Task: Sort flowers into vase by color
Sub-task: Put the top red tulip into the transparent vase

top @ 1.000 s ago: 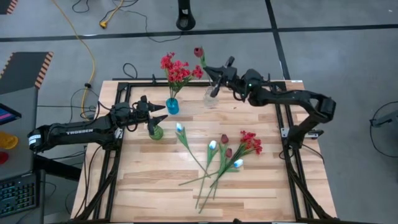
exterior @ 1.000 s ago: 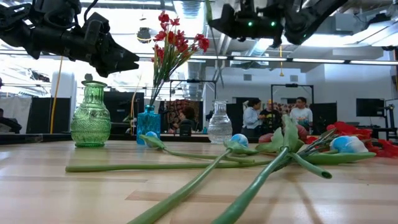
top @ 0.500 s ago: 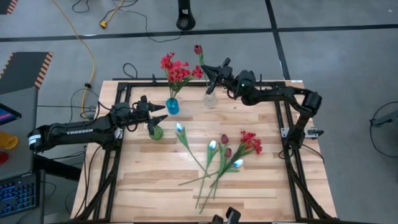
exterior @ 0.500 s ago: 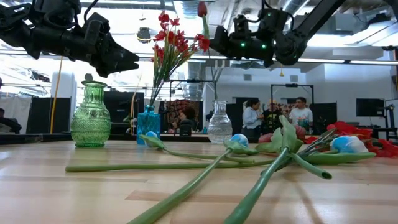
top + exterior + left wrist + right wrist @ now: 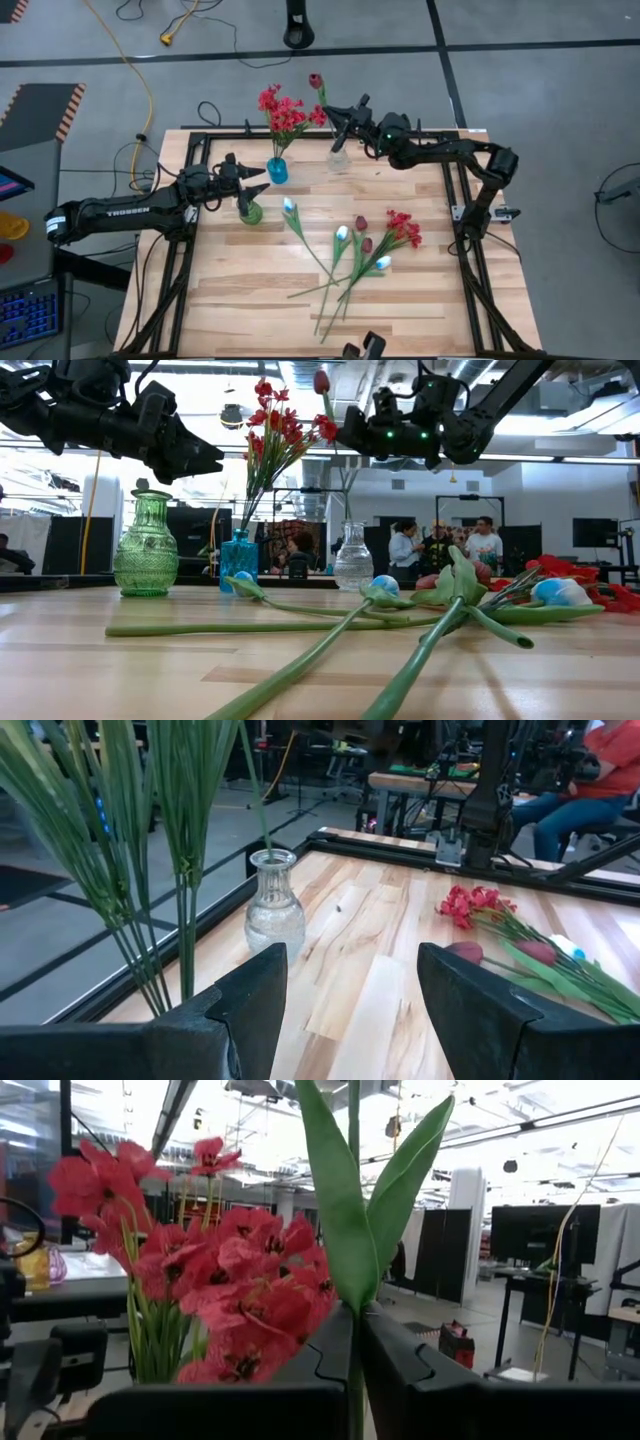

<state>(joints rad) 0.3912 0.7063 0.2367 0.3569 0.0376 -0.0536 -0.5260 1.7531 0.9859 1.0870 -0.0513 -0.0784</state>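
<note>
maroon tulip (image 5: 316,81) | stem seemingly pinched by near-closed right pincer (image 5: 341,122) | left pincer (image 5: 262,180) apart

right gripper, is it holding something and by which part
The right gripper pinches a maroon tulip by its green stem, just below the leaves, above the clear vase. The left gripper holds nothing.

Yellow cable (image 5: 140,75) – people (image 5: 440,545) beyond the table (image 5: 250,300).

Right pincer (image 5: 337,117) pinched nearly shut; left pincer (image 5: 262,182) spread apart.
</note>
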